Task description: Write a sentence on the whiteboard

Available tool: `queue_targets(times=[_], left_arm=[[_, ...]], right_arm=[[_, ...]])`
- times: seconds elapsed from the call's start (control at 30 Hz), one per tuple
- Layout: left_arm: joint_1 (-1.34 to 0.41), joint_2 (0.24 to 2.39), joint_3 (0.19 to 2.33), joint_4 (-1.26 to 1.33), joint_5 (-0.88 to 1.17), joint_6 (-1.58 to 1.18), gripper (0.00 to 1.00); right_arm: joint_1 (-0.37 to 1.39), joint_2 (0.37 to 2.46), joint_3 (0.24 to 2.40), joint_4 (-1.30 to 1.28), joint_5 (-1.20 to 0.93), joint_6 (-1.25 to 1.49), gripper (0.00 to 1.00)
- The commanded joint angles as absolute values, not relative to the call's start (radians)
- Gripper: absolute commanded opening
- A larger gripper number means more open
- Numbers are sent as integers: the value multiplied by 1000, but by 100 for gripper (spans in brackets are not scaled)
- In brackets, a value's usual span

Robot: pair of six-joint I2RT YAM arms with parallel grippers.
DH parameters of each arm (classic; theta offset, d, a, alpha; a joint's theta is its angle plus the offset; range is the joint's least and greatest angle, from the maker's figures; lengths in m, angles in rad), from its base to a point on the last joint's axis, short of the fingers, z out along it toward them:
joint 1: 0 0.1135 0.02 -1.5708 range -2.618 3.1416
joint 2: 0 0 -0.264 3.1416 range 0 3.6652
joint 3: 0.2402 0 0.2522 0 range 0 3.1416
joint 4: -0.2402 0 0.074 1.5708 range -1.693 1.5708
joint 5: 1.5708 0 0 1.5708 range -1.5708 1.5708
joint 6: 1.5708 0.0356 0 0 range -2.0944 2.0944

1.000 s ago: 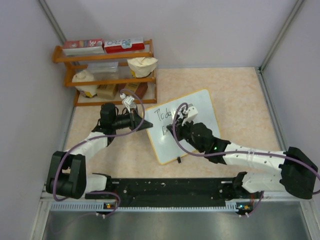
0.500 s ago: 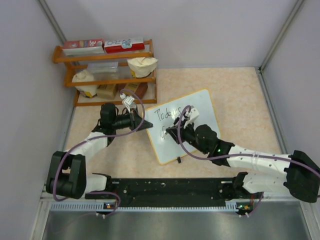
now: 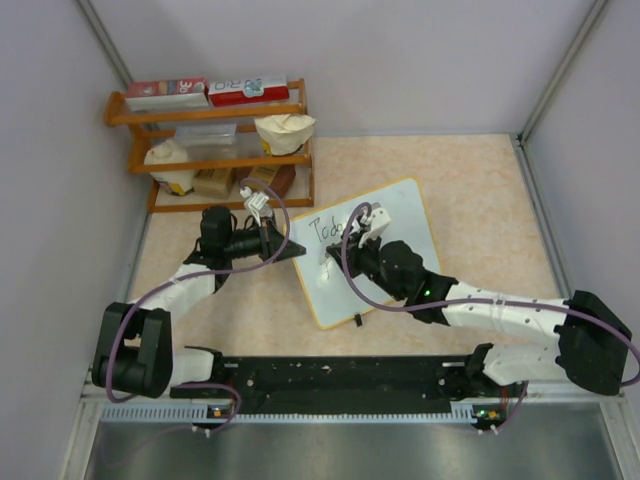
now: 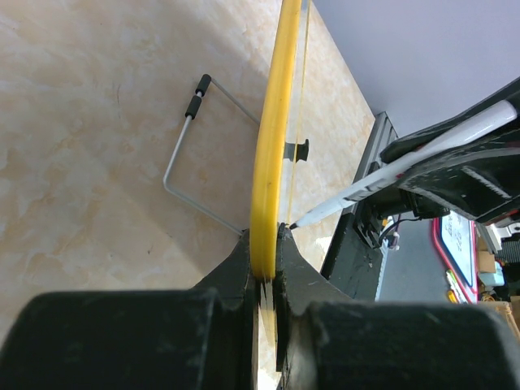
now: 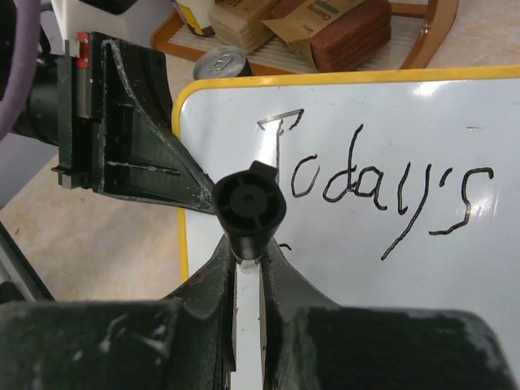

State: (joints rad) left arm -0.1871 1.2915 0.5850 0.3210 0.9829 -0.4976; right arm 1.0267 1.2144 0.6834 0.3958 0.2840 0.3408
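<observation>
The whiteboard [image 3: 385, 225] with its yellow frame stands tilted in mid table. My left gripper [image 3: 290, 246] is shut on its left edge; in the left wrist view the yellow rim [image 4: 272, 154] sits clamped between the jaws. My right gripper [image 3: 337, 262] is shut on a white marker with a black end [image 5: 249, 203], its tip [image 4: 294, 223] just below the writing. The sentence [image 5: 382, 191] reads "Today's" in black; a small stroke starts below it. The marker hides what lies under it.
A wooden shelf [image 3: 215, 150] with boxes, bags and a can stands at the back left, close behind the left gripper. The board's wire stand [image 4: 188, 154] rests on the table behind it. Grey walls close in both sides.
The right gripper with the marker has moved slightly up and left, just below "Today's". The left gripper and the board have stayed still.
</observation>
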Motion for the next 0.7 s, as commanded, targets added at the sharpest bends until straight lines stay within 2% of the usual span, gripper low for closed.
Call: queue_targets(times=[0.0, 0.67], left_arm=[[-196, 1295, 552, 281, 916, -339, 0], [-196, 1299, 554, 281, 913, -339, 0]], right_arm=[[1035, 1244, 727, 403, 311, 330, 0], [971, 1206, 706, 302, 410, 347, 0]])
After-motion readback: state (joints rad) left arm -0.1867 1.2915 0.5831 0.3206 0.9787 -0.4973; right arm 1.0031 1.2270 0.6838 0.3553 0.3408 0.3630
